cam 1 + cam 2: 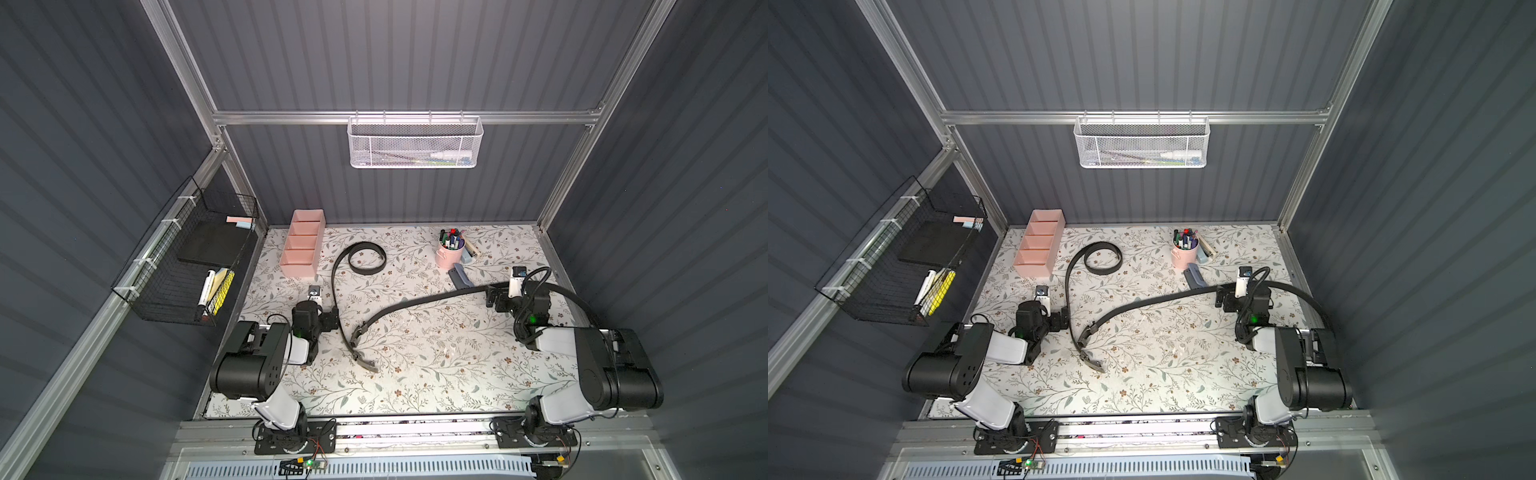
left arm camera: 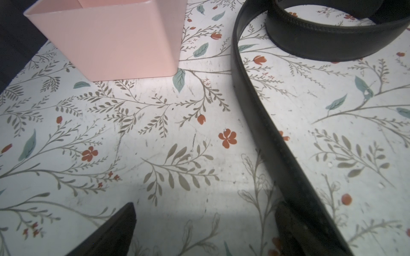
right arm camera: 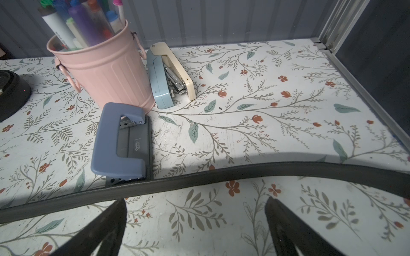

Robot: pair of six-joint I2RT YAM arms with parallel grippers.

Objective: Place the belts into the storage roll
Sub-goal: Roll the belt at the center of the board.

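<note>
Two black belts lie uncoiled on the floral table. One belt point(image 1: 334, 291) point(image 1: 1068, 286) point(image 2: 255, 106) curls into a loop near the storage roll and runs toward the front, ending in a buckle. The other belt point(image 1: 415, 302) point(image 1: 1158, 298) point(image 3: 199, 179) stretches from a buckle at mid-table to the right edge. The storage roll point(image 1: 301, 243) point(image 1: 1038, 243) point(image 2: 115, 44), a pale pink divided tray, stands at the back left with nothing in it. My left gripper point(image 1: 322, 318) point(image 1: 1052, 319) point(image 2: 205, 208) is open beside the first belt. My right gripper point(image 1: 496, 301) point(image 1: 1225, 300) point(image 3: 195, 199) is open just short of the second belt.
A pink cup of markers point(image 1: 450, 253) point(image 3: 104, 73), a blue hole punch point(image 1: 460, 276) point(image 3: 122, 141) and a stapler point(image 1: 471, 251) point(image 3: 170, 75) sit at the back right. A black wire basket point(image 1: 187, 266) hangs on the left wall, a white mesh basket point(image 1: 415, 143) on the back wall.
</note>
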